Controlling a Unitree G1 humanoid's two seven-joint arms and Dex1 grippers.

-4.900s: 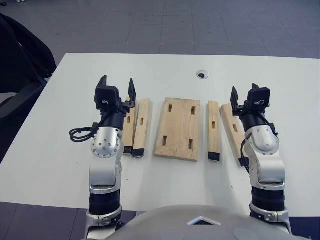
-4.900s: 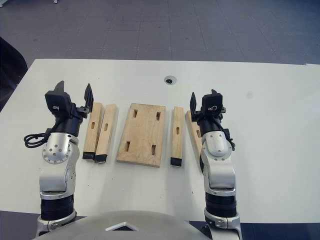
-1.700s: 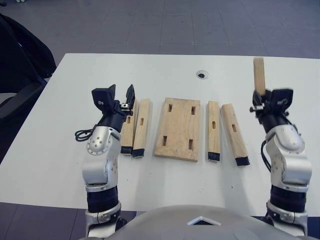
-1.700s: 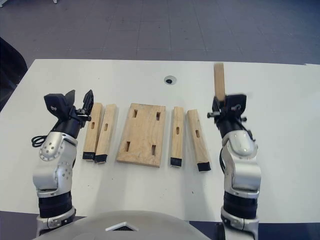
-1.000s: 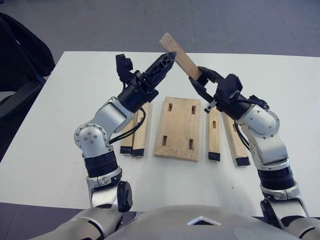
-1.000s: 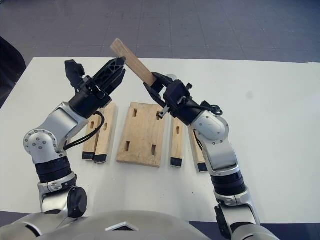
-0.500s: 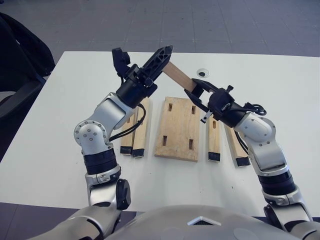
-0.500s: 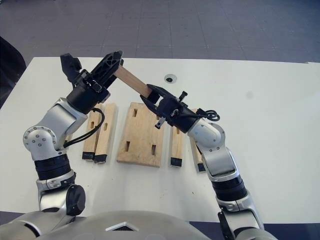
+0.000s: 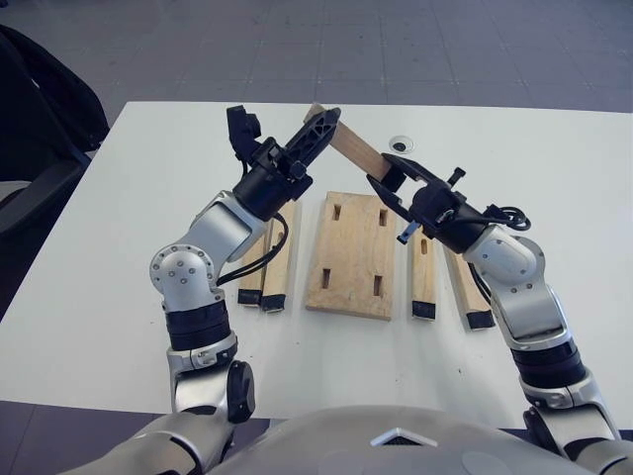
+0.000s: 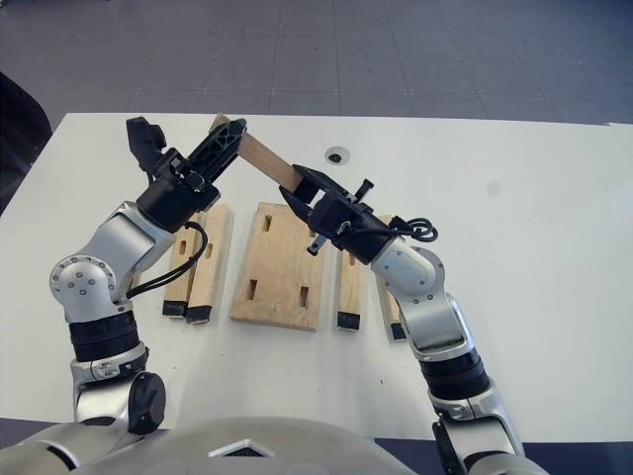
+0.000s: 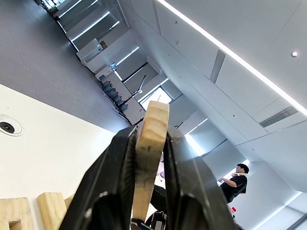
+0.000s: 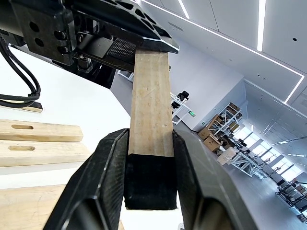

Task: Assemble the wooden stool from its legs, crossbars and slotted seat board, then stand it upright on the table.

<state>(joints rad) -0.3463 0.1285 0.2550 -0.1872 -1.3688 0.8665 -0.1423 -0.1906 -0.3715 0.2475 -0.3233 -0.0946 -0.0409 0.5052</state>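
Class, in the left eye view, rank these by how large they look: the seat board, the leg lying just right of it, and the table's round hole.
Largest to smallest: seat board, leg, round hole.

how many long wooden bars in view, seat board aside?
5. Two lie side by side left of the flat slotted wooden seat board, two right of it, the outer partly under the right arm. The fifth bar is aloft, clamped by left gripper and right gripper.
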